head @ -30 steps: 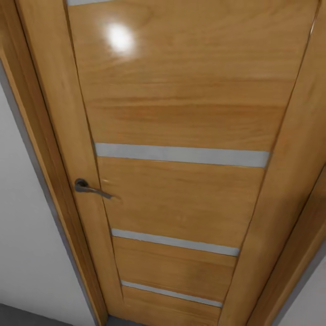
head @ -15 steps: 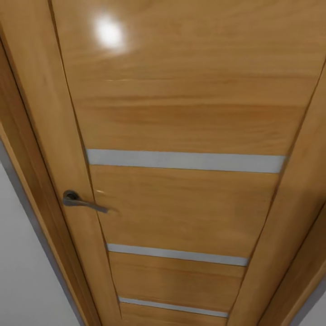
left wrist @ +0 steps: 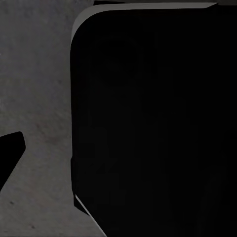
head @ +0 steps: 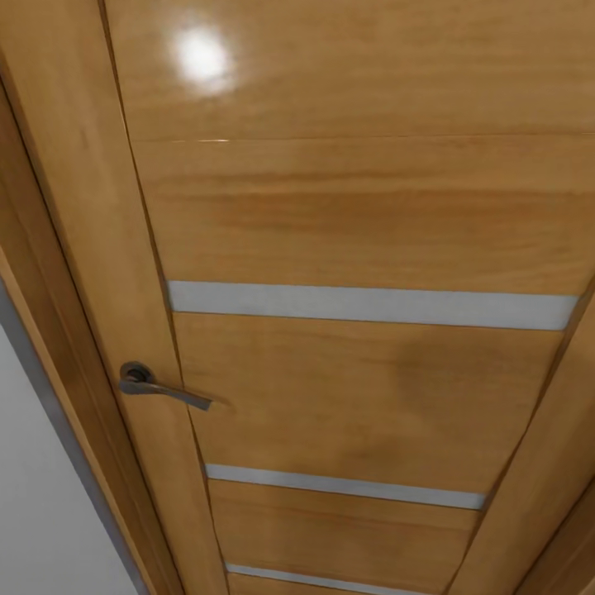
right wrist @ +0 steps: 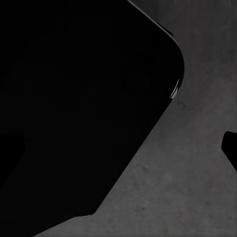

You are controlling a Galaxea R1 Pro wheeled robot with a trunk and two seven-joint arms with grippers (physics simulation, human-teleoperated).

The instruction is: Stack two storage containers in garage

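Observation:
The two storage containers are out of view. The honey-wood door (head: 355, 223) of the garage stands shut right in front of the head camera, with frosted strips (head: 372, 307) across it and a grey lever handle (head: 157, 385) at its left. In the left wrist view a single black fingertip (left wrist: 11, 154) hangs over the dark grey concrete floor (left wrist: 34, 74). In the right wrist view another black fingertip (right wrist: 230, 147) shows at the edge above the same floor (right wrist: 197, 187). Nothing can be seen held by either one.
The door frame (head: 58, 273) runs down the left, with a white wall (head: 41, 496) beside it. A large black part of the robot's body (left wrist: 153, 118) blocks much of the left wrist view, and a like black mass (right wrist: 74, 98) covers much of the right wrist view.
The whole head view has shifted: the door looks larger and closer, the handle sits lower, and the strip of floor at lower left has left the picture. The camera moved, not the door.

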